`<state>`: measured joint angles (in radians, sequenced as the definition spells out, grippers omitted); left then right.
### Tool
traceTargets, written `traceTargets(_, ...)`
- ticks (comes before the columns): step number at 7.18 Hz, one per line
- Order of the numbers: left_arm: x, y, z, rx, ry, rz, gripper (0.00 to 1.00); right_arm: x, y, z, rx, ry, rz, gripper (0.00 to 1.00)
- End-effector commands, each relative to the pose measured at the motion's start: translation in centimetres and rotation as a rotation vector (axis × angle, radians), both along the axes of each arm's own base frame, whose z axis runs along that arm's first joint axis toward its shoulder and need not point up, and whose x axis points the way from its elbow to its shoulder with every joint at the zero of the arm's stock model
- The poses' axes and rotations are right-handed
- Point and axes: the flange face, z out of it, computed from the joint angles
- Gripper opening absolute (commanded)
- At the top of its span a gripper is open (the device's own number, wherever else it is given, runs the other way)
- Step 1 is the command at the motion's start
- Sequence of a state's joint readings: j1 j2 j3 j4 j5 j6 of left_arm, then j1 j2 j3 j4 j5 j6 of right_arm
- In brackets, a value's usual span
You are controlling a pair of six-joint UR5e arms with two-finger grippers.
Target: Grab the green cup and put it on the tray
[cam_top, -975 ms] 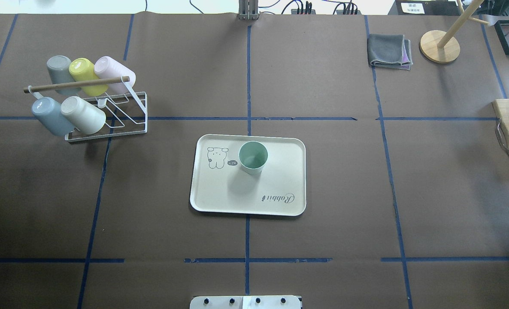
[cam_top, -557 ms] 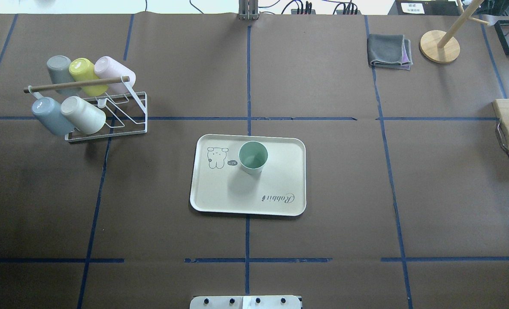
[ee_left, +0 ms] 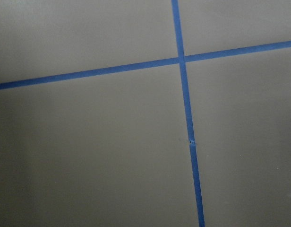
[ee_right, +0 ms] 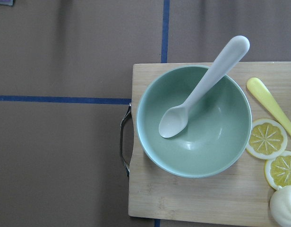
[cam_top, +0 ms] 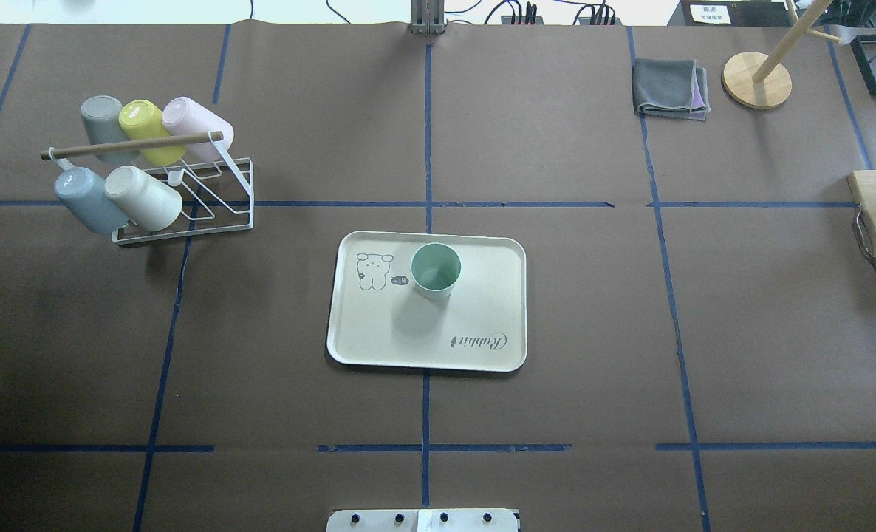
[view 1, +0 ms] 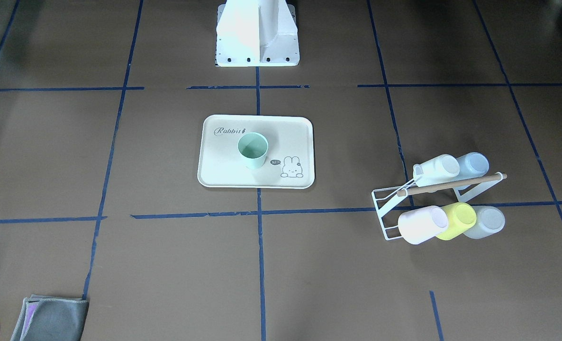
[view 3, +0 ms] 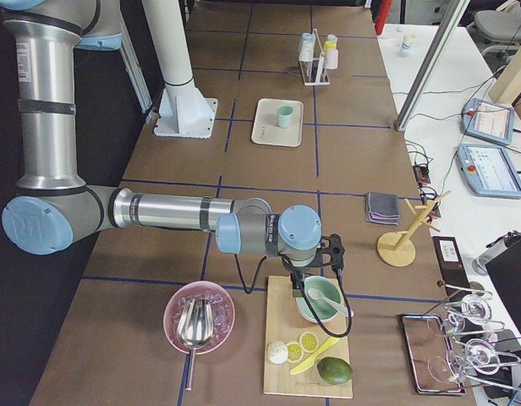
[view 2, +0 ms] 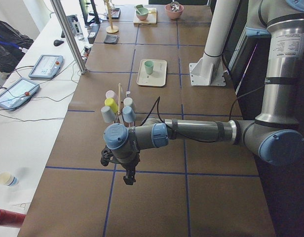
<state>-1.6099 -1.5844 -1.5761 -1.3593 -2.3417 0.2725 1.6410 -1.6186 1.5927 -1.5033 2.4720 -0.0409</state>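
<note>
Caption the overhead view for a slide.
Small mint-green plastic cup upright on cream rectangular tray; white wire cup rack apart.

Table is covered with brown paper, divided into a grid by blue tape lines. A white side bench is set along one long edge.
</note>
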Motion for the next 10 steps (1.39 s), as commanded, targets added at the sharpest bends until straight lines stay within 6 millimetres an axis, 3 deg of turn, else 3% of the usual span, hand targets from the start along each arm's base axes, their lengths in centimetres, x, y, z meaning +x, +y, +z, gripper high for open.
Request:
traceTargets(1,0.1,0.9,0.4,-0.011,0.014,-0.013,1.00,0.1,0.4,1.1,-0.014,0.010,-0.001,1.00)
traceTargets(5,0.4,0.5,1.3,-0.007,0.024,-0.030,1.00,0.4,-0.8,0.9,-0.010,0.045,0.004,1.00)
traceTargets(7,0.4,0.3,3.4,0.008,0.020,-0.061,1.00,0.4,-0.8,0.9,-0.012,0.044,0.004,1.00)
traceTargets(10,0.4,0.3,3.1,0.009,0.019,-0.068,1.00,0.6,-0.8,1.1,-0.015,0.066,0.005,1.00)
